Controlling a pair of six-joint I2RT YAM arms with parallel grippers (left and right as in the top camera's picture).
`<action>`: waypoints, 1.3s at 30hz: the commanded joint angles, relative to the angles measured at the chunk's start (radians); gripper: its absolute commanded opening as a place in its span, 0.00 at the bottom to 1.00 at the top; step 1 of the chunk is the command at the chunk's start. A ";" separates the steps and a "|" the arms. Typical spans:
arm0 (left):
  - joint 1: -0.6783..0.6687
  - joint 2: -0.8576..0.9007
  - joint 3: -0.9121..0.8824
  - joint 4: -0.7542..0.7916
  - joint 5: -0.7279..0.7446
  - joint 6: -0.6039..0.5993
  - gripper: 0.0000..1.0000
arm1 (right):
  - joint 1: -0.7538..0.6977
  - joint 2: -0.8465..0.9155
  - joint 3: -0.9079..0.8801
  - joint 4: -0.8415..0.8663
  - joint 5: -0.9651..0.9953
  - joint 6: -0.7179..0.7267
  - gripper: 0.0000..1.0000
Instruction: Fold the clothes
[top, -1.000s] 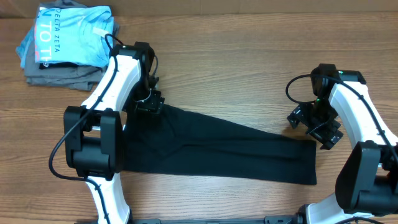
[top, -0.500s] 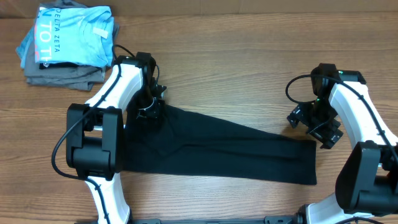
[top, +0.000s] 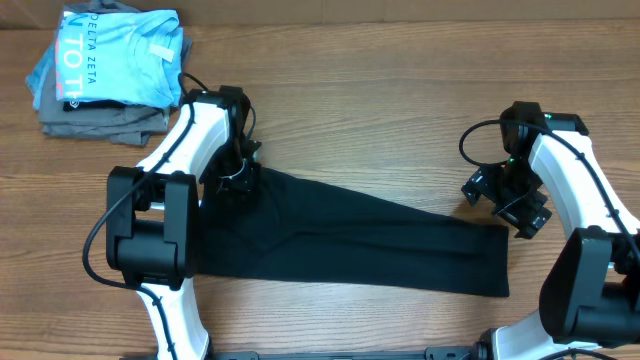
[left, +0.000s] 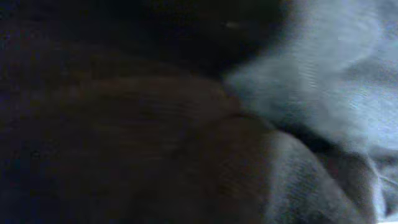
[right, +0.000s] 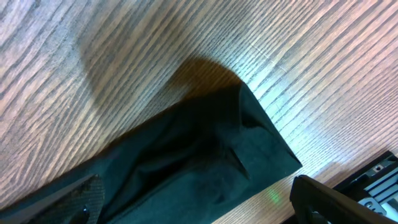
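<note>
The clothes (top: 350, 240) are a black T-shirt folded into a long band across the wooden table, wide at the left and narrowing to the right. My left gripper (top: 238, 180) is pressed down on the band's upper left corner. Dark fabric (left: 311, 81) fills much of the left wrist view and hides the jaws. My right gripper (top: 522, 212) hovers over the band's right end. In the right wrist view its fingers (right: 81, 196) stand wide apart on either side of the shirt's corner (right: 249, 143), holding nothing.
A light blue T-shirt with white lettering (top: 120, 55) lies on grey folded garments (top: 95, 122) at the back left of the table (top: 380, 90). The bases of both arms stand at the near edge.
The left gripper has shifted slightly down onto the shirt's upper left corner. The right arm and the shirt have not moved.
</note>
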 joint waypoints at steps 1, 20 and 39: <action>0.003 -0.034 0.069 -0.007 -0.016 -0.023 0.14 | -0.005 -0.032 -0.005 0.008 -0.001 -0.004 1.00; 0.008 -0.034 0.003 0.010 0.033 0.033 0.42 | -0.005 -0.032 -0.005 0.008 -0.001 -0.023 1.00; 0.009 -0.137 0.072 -0.289 -0.100 -0.337 0.04 | -0.005 -0.032 -0.005 0.001 -0.017 -0.030 1.00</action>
